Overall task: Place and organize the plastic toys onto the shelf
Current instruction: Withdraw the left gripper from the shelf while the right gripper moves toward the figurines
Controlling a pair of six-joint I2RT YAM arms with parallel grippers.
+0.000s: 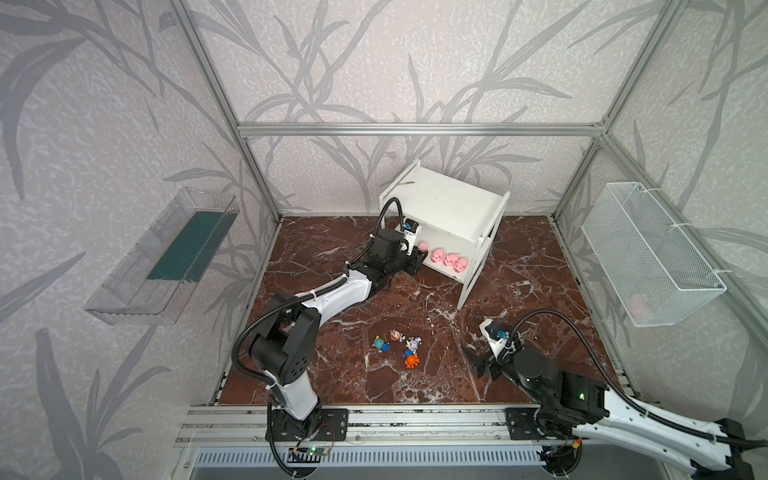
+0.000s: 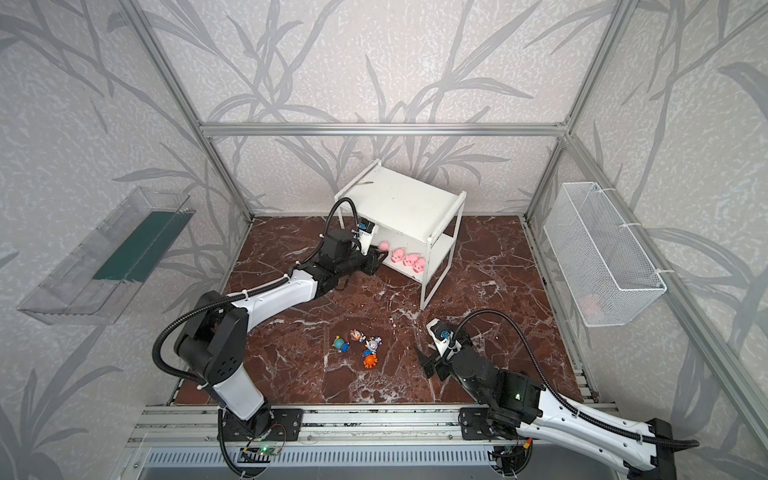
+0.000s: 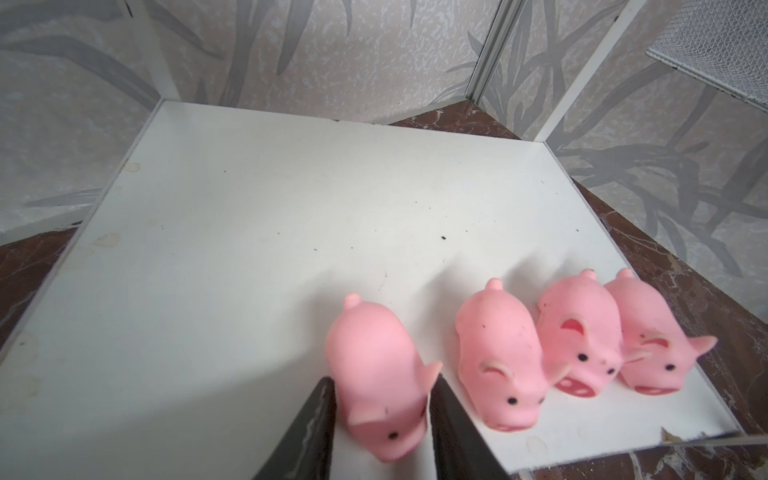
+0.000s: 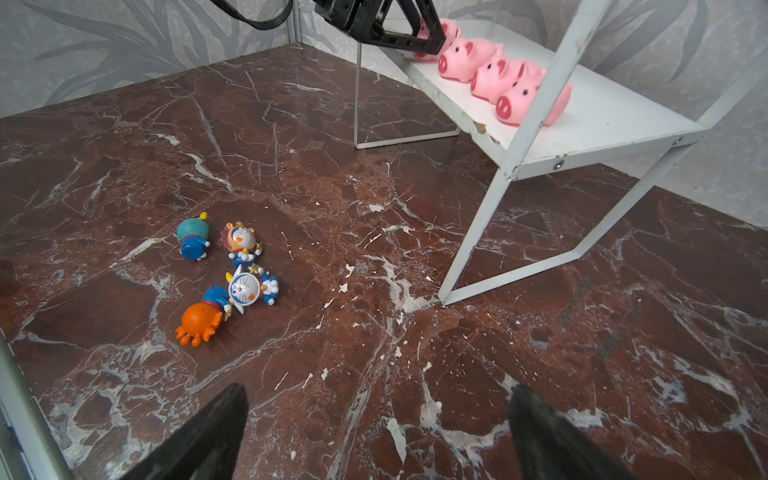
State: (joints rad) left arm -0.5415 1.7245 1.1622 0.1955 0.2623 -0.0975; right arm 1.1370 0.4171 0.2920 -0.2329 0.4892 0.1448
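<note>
Your left end effector [image 3: 381,376] is straddling the head of the end pig [image 3: 374,353] on the shelf's [image 1: 440,199] lower board; you cannot tell whether it is pinching. That pig is standing in a row with three other pigs [image 3: 582,336] near the board's front edge. Your right end effector [image 4: 378,388] is hanging spread wide over the surface [image 1: 519,291]. Four figurines [image 4: 245,286] are lying clustered on that surface, well apart from the shelf.

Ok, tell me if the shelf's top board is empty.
Empty: top board is bare in both top views; the four pigs sit on the lower board.
</note>
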